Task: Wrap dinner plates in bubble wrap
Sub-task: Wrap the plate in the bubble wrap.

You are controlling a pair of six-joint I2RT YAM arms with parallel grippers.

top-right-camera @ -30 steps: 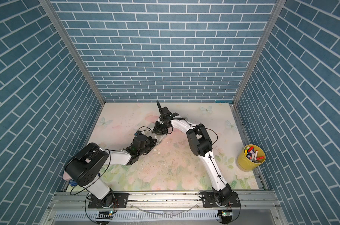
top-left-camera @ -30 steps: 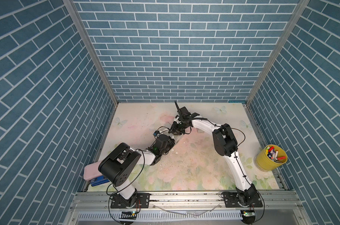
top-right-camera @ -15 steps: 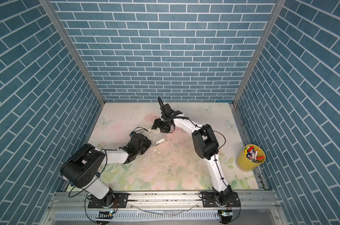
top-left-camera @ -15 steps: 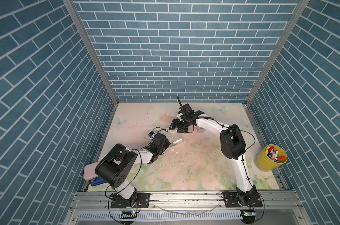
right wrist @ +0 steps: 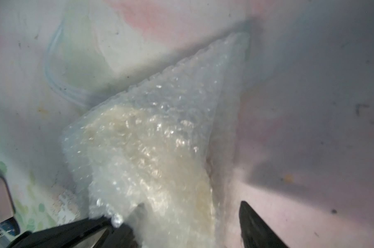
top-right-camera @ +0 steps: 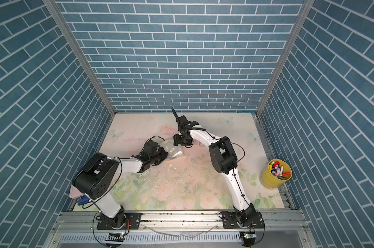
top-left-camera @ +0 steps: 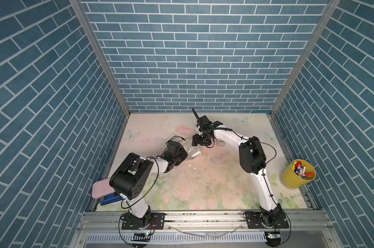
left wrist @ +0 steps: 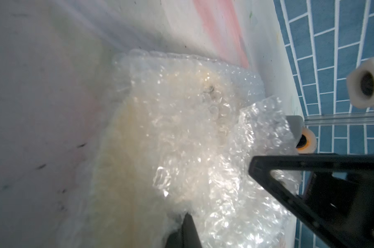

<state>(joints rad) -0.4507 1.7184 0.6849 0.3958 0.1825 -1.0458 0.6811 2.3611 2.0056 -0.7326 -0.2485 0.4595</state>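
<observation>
The bubble wrap (top-left-camera: 193, 151) (top-right-camera: 175, 152) lies as a folded, glinting bundle mid-table between both grippers. The pale cream dinner plate (left wrist: 126, 150) (right wrist: 121, 137) shows only dimly through it. My left gripper (top-left-camera: 183, 156) (left wrist: 188, 225) reaches in from the left, shut, with a crease of wrap bunched at its tips. From the far side my right gripper (top-left-camera: 200, 141) (right wrist: 190, 223) hangs just above the bundle, open. One of its fingers (right wrist: 253, 225) is over bare table and the other is half hidden behind the wrap's edge.
A yellow bucket of markers (top-left-camera: 298, 174) (top-right-camera: 276, 174) stands at the right edge. A pink pad on a blue item (top-left-camera: 101, 190) lies at the front left corner. A small grey box (top-left-camera: 220, 142) sits just right of my right gripper. Crumbs dot the floral mat.
My right gripper's jaws have spread apart and its elbow has swung slightly right. My left gripper has drawn back a little to the left, still shut.
</observation>
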